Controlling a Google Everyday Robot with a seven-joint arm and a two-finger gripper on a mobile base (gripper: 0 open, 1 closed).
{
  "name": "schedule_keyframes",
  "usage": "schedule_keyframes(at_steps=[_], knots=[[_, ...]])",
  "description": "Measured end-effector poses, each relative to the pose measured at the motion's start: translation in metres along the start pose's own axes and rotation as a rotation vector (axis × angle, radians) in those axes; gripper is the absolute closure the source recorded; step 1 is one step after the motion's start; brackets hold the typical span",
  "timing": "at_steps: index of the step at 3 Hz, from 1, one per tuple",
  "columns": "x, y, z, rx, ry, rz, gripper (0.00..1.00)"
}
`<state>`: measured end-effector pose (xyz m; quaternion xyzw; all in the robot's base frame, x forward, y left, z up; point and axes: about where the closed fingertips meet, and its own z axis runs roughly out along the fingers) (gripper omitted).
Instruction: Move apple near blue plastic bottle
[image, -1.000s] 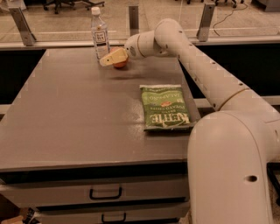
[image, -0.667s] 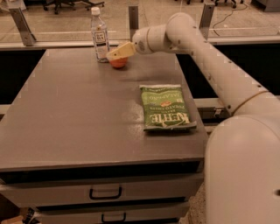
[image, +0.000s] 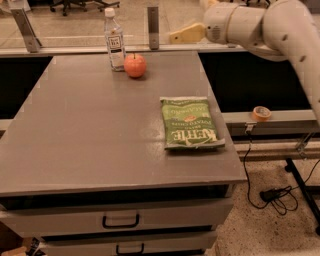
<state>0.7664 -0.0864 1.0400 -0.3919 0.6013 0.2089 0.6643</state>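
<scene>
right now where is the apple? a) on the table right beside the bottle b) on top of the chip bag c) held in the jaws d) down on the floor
a: the apple sits on the table close by the right side of the bottle, while the jaws are up beyond the table's far right corner, well apart from it.

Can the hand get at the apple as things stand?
Likely yes. The hand hangs by the far right corner of the table, apart from the apple, nothing between them; the blue plastic bottle stands on the apple's other side.
</scene>
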Motion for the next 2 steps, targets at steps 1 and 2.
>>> schedule_keyframes(at_steps=[1, 2], knots=[[-0.052, -0.025, -0.091, 0.072, -0.157, -0.087, 0.0], [-0.055, -0.038, -0.133, 0.132, -0.157, -0.167, 0.0]])
